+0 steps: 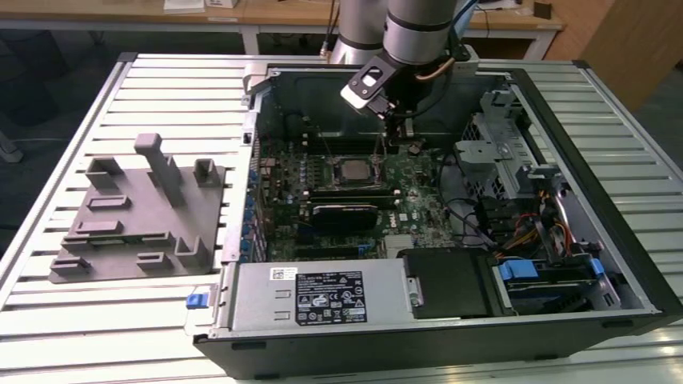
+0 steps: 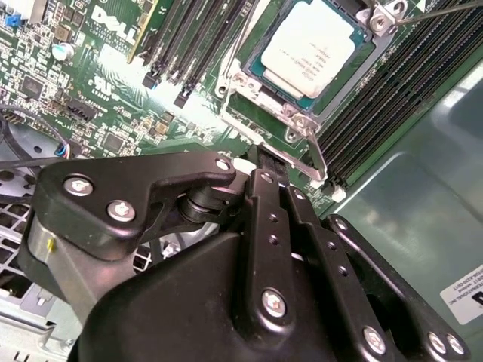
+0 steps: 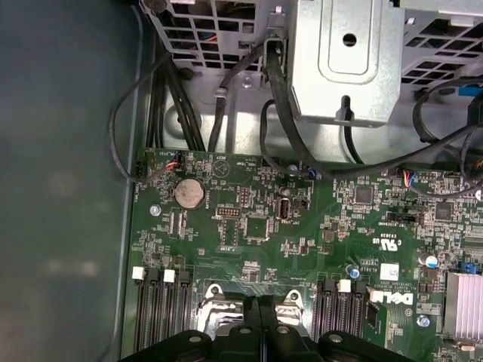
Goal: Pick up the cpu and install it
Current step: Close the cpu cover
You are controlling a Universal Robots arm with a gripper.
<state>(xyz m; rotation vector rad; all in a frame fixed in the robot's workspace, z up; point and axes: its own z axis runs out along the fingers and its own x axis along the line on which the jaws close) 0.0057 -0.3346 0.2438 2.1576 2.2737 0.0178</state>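
Slatted table [image 1: 139,320]; cpu [image 2: 313,47] sits in socket [image 2: 296,119], fingers [image 2: 266,204] closed nearby.

green motherboard [image 3: 302,249], coin battery [image 3: 189,194], black cables [image 3: 272,113], gripper [image 3: 260,308] tips together

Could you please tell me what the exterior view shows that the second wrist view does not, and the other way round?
Exterior view: the grey fixture block on the slatted table, the power supply and the whole computer case. Second wrist view: screws on the black links of the gripper, and the metal lever of the socket. Both: the cpu seated in that socket, the green motherboard, the gripper close by.
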